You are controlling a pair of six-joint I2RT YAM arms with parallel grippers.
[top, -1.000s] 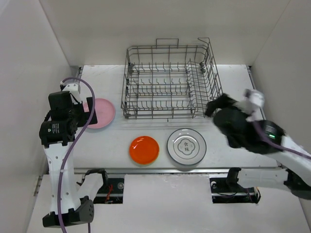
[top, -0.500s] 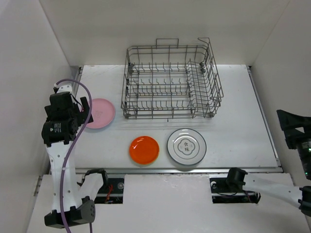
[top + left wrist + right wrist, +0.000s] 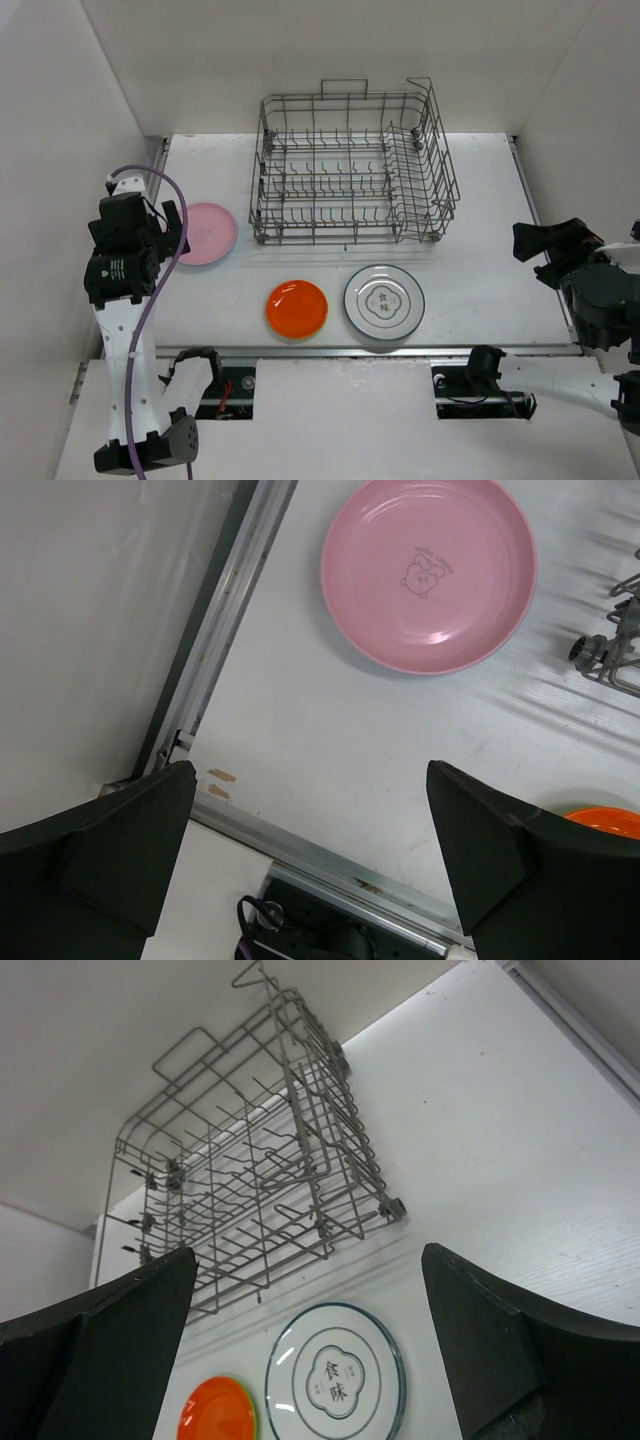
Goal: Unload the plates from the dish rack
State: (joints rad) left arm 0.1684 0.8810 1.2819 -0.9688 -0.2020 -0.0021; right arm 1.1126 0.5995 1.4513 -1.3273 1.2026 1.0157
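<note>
The grey wire dish rack (image 3: 350,170) stands at the back of the table with no plates showing between its tines; the right wrist view also shows the dish rack (image 3: 250,1190). Three plates lie flat on the table: a pink plate to the left of the rack and, in front of it, an orange plate (image 3: 297,308) with a green edge under it, and a white grey-rimmed plate (image 3: 384,300). My left gripper (image 3: 168,222) hangs open, near the pink plate (image 3: 428,572), holding nothing. My right gripper (image 3: 538,253) is open and bare at the table's right side, facing the white plate (image 3: 336,1375).
A metal rail (image 3: 370,350) runs along the table's near edge, with the arm bases below it. White walls close in on the left, back and right. A rack foot (image 3: 605,655) shows at the right of the left wrist view.
My right arm has swung away from the rack's right end to the table's right side. My left arm has moved slightly towards the left wall. The plates have not moved.
</note>
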